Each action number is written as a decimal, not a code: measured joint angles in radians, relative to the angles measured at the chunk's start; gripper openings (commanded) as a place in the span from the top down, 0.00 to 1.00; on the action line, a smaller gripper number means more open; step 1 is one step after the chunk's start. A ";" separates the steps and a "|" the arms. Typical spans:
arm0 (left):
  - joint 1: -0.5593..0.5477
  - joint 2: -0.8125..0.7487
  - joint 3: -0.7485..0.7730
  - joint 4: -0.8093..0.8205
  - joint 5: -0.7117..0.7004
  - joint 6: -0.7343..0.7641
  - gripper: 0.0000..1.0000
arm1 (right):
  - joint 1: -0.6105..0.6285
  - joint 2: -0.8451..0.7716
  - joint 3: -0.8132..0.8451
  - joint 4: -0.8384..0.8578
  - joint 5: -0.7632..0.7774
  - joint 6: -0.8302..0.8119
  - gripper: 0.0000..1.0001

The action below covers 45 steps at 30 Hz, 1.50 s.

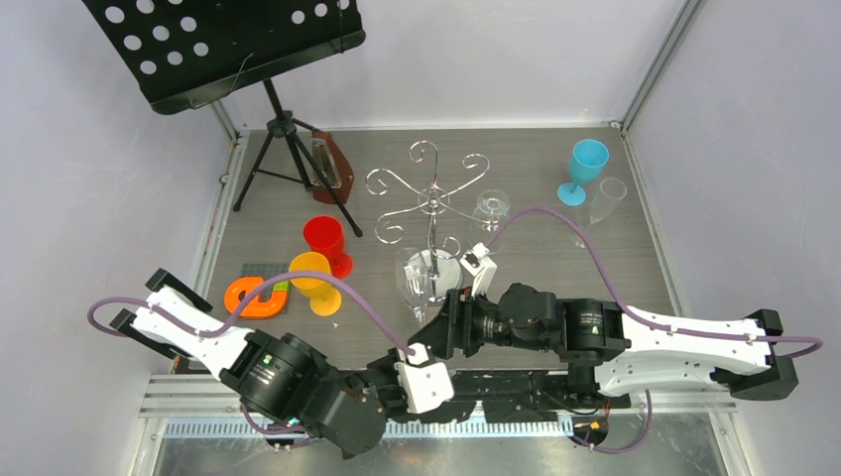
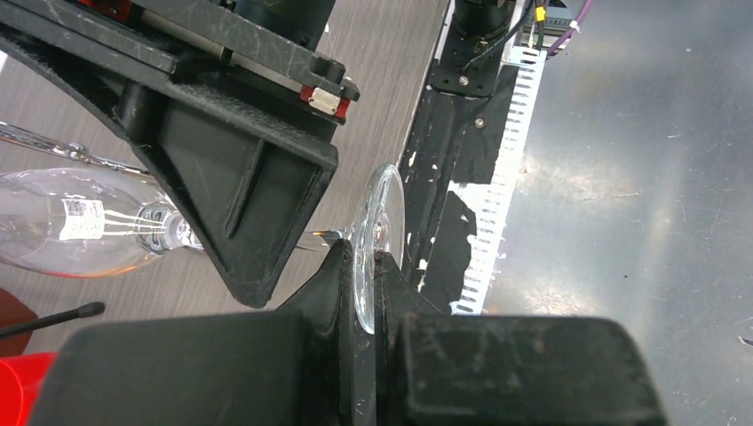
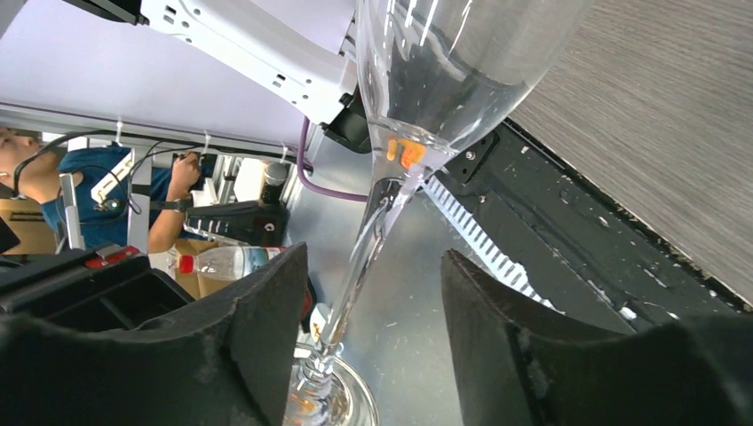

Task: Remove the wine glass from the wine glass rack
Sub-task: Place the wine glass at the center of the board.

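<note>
We find the wine glass (image 1: 415, 281) off the arms of the wine glass rack (image 1: 432, 194), high above the table. The left gripper (image 2: 364, 266) is clenched on its foot; the right gripper (image 3: 368, 266) straddles the stem, released. We judge the lift-off done, so next comes a handover from the left gripper to the right.

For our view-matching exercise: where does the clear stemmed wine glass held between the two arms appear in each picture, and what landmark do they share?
Top external: the clear stemmed wine glass is at centre, between the two wrists.
Left wrist: bowl at left, foot at centre, pinched in the left gripper.
Right wrist: bowl at top, stem running down between the open right gripper.
Shared landmark: the white toothed strip along the table's near edge.
</note>
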 measured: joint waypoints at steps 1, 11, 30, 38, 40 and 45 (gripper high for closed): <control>-0.006 0.005 0.000 0.002 -0.010 0.000 1.00 | 0.002 0.003 0.000 0.006 0.000 0.003 0.49; -0.024 0.015 -0.029 0.012 -0.031 -0.017 1.00 | 0.008 0.005 -0.029 0.052 0.001 0.027 0.77; -0.030 -0.039 -0.188 0.089 -0.024 -0.087 0.54 | 0.013 0.008 -0.096 0.087 0.011 0.070 0.94; -0.026 -0.102 -0.252 0.128 -0.007 -0.126 0.30 | 0.017 -0.013 -0.110 0.061 0.027 -0.018 0.94; -0.013 -0.126 -0.277 0.142 0.003 -0.135 0.27 | 0.017 -0.024 -0.111 0.046 0.040 -0.055 0.94; 0.057 -0.202 -0.363 0.211 0.062 -0.143 0.20 | 0.017 -0.048 -0.111 0.000 0.078 -0.198 0.94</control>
